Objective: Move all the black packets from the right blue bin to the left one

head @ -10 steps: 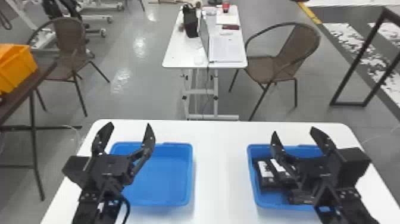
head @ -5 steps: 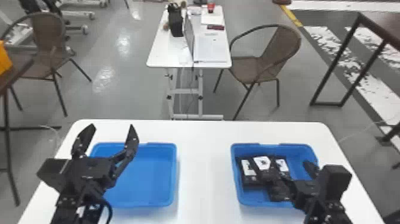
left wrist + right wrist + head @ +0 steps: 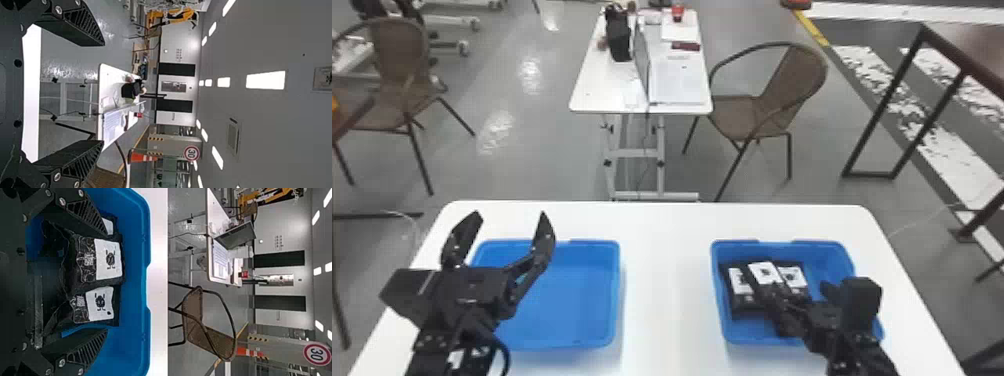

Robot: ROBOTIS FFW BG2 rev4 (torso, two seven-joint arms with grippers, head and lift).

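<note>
Here, right gripper (image 3: 794, 289) hung, fingers spread, over black packets (image 3: 764, 274) lying in the right blue bin (image 3: 824, 245), while left gripper (image 3: 510, 216), fingers likewise wide apart, hung by the left blue bin (image 3: 577, 300).

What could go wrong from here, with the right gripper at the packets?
Double grab: the right gripper's open fingers straddle two black packets, so closing could pinch both.
Snag: in the right wrist view one finger overlaps a third packet; it might press or drag that one.
Blocked drop: the left gripper stands open in front of part of the left blue bin, so the arms could clash at the transfer.
</note>
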